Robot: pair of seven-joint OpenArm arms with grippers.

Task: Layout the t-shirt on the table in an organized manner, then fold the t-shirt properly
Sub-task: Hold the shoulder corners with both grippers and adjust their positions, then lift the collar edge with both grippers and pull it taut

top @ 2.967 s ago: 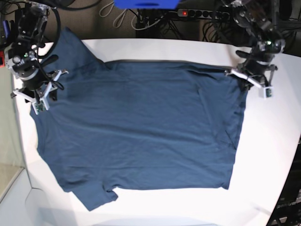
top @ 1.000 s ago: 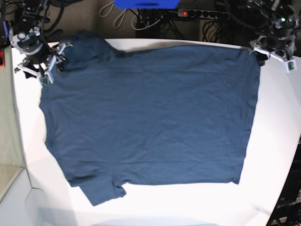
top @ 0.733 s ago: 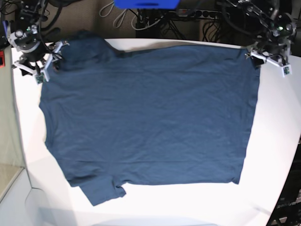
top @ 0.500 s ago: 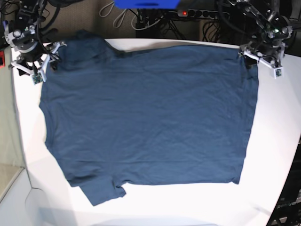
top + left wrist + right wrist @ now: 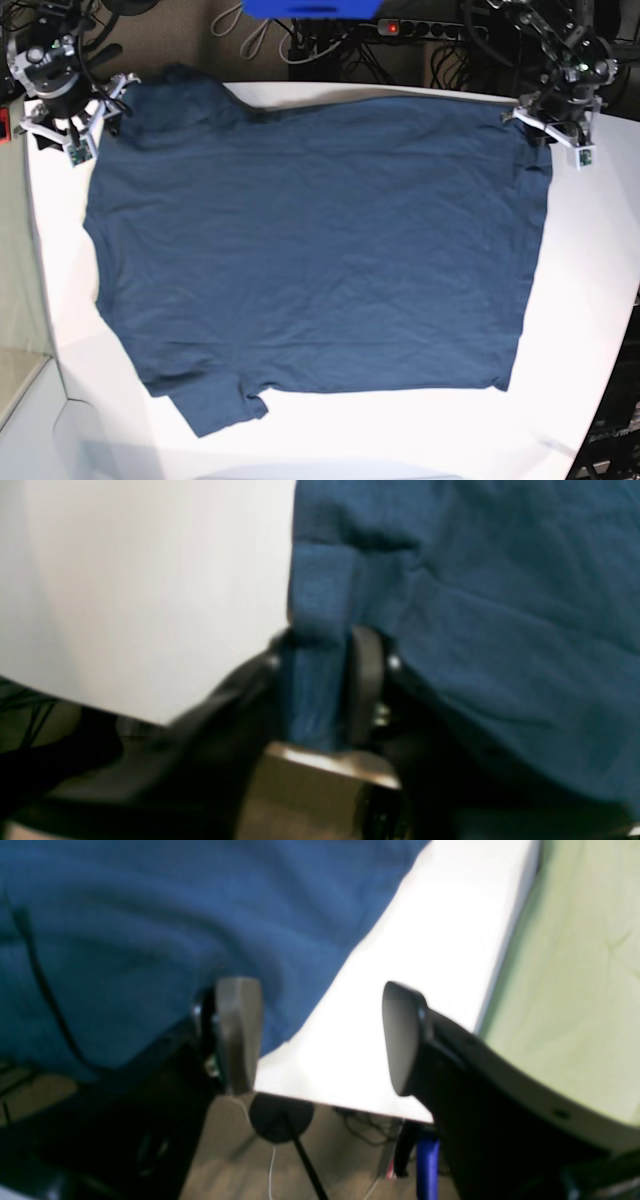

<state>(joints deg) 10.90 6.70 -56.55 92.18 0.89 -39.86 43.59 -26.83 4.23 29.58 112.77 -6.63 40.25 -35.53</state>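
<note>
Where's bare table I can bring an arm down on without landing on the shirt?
Bare table runs wide along the t-shirt's hem side, below the left gripper, and as a band along the near edge. A narrow strip lies beneath the right gripper. The far edge is crowded: cloth reaches nearly to it.

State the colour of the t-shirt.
Plain dark navy blue, no print; the t-shirt shows best in the base view.

Base view bright, evenly lit, soft shadows; both wrist views blurred, foreground out of focus.
</note>
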